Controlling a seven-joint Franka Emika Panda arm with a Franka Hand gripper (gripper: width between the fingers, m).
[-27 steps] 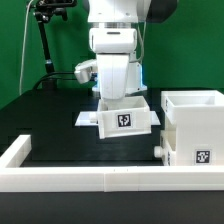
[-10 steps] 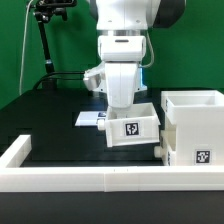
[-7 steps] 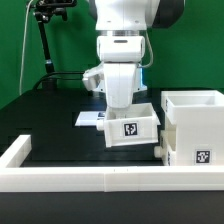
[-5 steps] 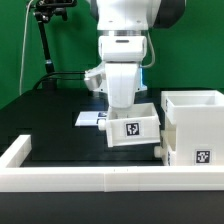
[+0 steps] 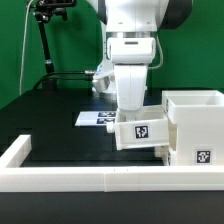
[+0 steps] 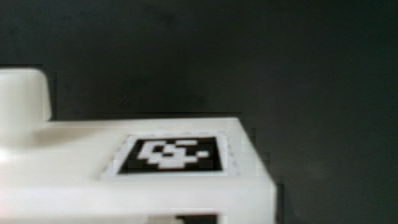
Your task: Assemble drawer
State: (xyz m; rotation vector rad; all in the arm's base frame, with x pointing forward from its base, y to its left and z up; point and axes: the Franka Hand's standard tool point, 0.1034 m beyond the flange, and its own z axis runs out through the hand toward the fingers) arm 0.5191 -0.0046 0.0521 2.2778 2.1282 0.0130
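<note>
In the exterior view my gripper [image 5: 135, 116] reaches down into a small white open-topped tray [image 5: 141, 133] with a square tag on its front. It is shut on the tray and holds it slightly tilted just above the black table. The fingertips are hidden inside the tray. The tray's edge is close against the tall white box-shaped shell [image 5: 194, 124] at the exterior view's right, which has a tag low on its front. The wrist view shows a white tagged surface of the tray [image 6: 175, 156] and a blurred white block [image 6: 22, 98]; no fingers show there. The second tray sits low in the shell, partly in view.
The marker board [image 5: 96, 118] lies flat on the table behind the tray. A long low white rim wall [image 5: 80, 167] runs along the front and up the exterior view's left. A black stand with cables [image 5: 45, 40] rises at the back left.
My gripper has moved to the exterior view's right with the tray, bringing it up against the shell and uncovering more of the marker board. The tray now tilts slightly.
</note>
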